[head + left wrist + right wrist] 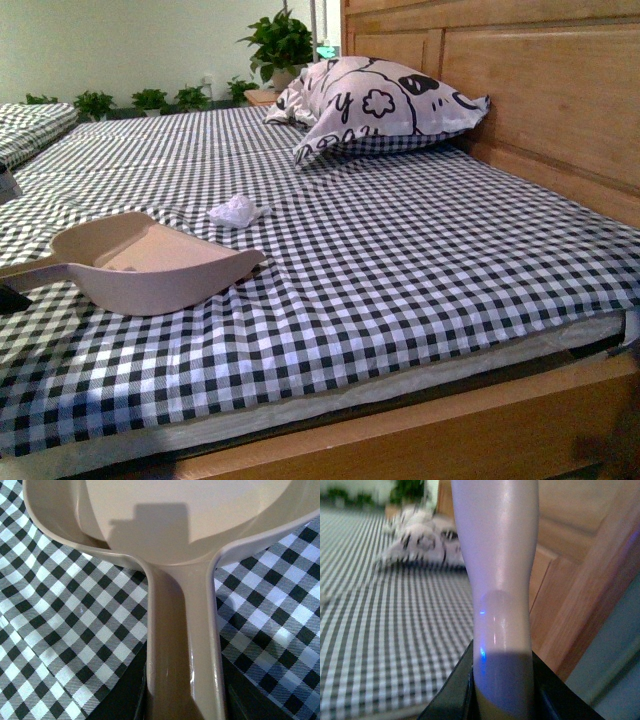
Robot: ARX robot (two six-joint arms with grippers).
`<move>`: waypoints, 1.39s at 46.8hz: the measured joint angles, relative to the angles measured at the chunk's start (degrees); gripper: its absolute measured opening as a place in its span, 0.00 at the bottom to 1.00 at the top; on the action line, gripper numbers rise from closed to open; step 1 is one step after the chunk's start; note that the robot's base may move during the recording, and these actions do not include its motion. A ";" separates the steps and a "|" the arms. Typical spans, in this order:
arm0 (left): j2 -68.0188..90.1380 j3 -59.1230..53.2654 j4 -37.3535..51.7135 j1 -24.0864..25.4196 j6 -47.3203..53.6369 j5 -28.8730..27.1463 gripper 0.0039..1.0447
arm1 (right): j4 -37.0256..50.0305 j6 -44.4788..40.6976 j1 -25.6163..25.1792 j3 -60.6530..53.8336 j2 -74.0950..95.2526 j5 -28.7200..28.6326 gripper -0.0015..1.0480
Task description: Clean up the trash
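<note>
Since the bed (400, 260) fills nearly the whole front view, it is taken first: a black-and-white checked sheet is spread over it, and a wooden headboard (540, 90) runs along its right side. A white pillow (380, 100) with black drawings is propped against that headboard at the far end. A pale pink dustpan (150, 265) is set on the sheet at the near left. Its long axis runs from the handle at the left edge to the open lip on the right.

The trash (235, 210), a small crumpled white wad, lies on the sheet just beyond the dustpan's open lip, apart from it, on the pillow side. The pan's mouth is therefore pointed at the wad, so a sweep straight in over the lip is judged enough.

The left gripper (187, 700) is clamped on the dustpan's handle and is the nearer one. The right gripper (502, 690) is closed around a smooth pale handle (500, 570) whose working end is not shown. Its distance from the wad cannot be told.

No brand or label is seen. Letter-like shapes are drawn on the pillow, but no word can be read.
</note>
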 joint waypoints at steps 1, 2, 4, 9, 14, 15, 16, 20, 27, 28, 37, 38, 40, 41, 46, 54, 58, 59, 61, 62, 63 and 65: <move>0.00 0.00 0.00 0.00 0.02 -0.07 0.25 | -3.43 0.52 -0.50 1.81 0.94 -0.92 0.19; 0.00 0.00 0.02 0.00 0.02 -0.09 0.25 | -8.90 2.49 -1.36 5.05 2.95 -2.29 0.19; 0.00 0.00 0.02 -0.02 0.02 -0.15 0.25 | -16.17 5.07 -2.69 9.86 6.75 -6.14 0.19; 0.00 0.00 0.02 -0.11 0.07 -0.02 0.25 | -25.55 7.48 -6.05 21.33 21.07 -15.21 0.19; 0.00 0.00 0.04 -0.11 0.11 -0.02 0.25 | -24.65 7.45 -7.74 33.38 37.03 -22.23 0.19; 0.00 0.00 0.04 -0.11 0.11 -0.02 0.25 | -24.72 7.56 -7.82 34.49 38.47 -22.64 0.19; 0.00 0.00 0.04 -0.11 0.11 -0.02 0.25 | -25.11 8.11 -8.07 37.05 41.42 -23.71 0.19; 0.00 0.00 0.07 -0.11 0.15 -0.02 0.25 | -27.74 9.33 -8.46 49.51 53.42 -28.85 0.19; 0.00 0.00 0.11 -0.11 0.20 0.00 0.25 | -35.95 12.17 -8.57 72.04 72.15 -30.69 0.19; 0.00 0.00 0.11 -0.11 0.22 0.00 0.25 | -37.20 12.70 -8.59 74.82 74.44 -30.69 0.19; 0.00 0.00 0.11 -0.11 0.24 -0.02 0.25 | -45.92 13.31 -8.83 93.70 89.22 -30.08 0.19; 0.00 0.00 0.11 -0.11 0.24 -0.02 0.25 | -46.56 13.20 -8.83 94.86 90.09 -29.68 0.19; 0.00 0.00 0.11 -0.11 0.24 -0.02 0.25 | -48.17 12.98 -8.79 98.14 92.43 -29.35 0.19; 0.00 0.00 0.11 -0.11 0.24 -0.02 0.25 | -48.63 12.79 -8.76 99.12 93.11 -29.31 0.19; 0.00 0.00 0.11 -0.11 0.26 0.00 0.25 | -50.84 11.89 -8.52 105.37 97.46 -29.31 0.19; 0.00 0.00 0.11 -0.11 0.28 -0.02 0.25 | -53.44 10.43 -7.67 113.00 102.36 -29.38 0.19; 0.00 0.00 0.11 -0.11 0.33 -0.02 0.25 | -56.43 9.42 -7.04 117.46 105.00 -29.42 0.19; 0.00 0.00 0.11 -0.11 0.33 -0.02 0.25 | -57.42 9.05 -6.86 118.73 105.74 -29.68 0.19; 0.00 0.00 0.11 -0.11 0.33 -0.02 0.25 | -58.49 8.83 -6.71 120.04 106.49 -30.05 0.19; 0.00 0.00 0.11 -0.11 0.35 -0.02 0.25 | -60.11 8.37 -6.47 121.90 107.65 -30.73 0.19; 0.00 0.00 0.11 -0.11 0.35 -0.02 0.25 | -61.05 7.80 -6.32 122.84 108.28 -31.43 0.19; 0.00 0.00 0.11 -0.11 0.35 -0.02 0.25 | -62.14 7.13 -6.10 123.49 108.87 -32.44 0.19</move>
